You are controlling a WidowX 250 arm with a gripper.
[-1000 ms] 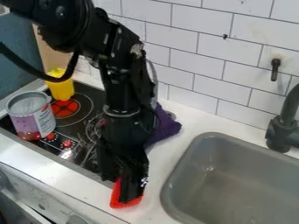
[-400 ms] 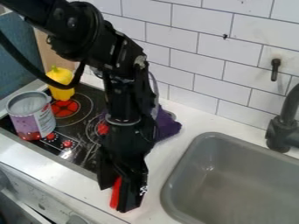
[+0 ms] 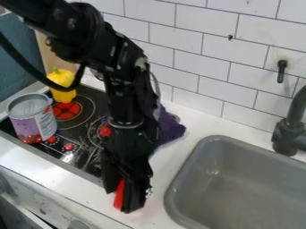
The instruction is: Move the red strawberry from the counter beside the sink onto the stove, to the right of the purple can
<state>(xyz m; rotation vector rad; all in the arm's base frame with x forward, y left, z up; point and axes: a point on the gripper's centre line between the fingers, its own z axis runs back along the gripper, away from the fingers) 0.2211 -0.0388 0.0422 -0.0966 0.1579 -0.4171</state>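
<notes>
Gripper (image 3: 123, 200) staying low over table (image 3: 65, 179), jaws gripping red object (image 3: 119, 196)

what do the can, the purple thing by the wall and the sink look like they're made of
The can looks like metal with a printed label: thin bright rim, grey inside.
The purple thing is probably soft cloth, matte and crumpled.
The sink could be moulded plastic or coated metal: smooth grey, rounded corners, a soft sheen.
</notes>
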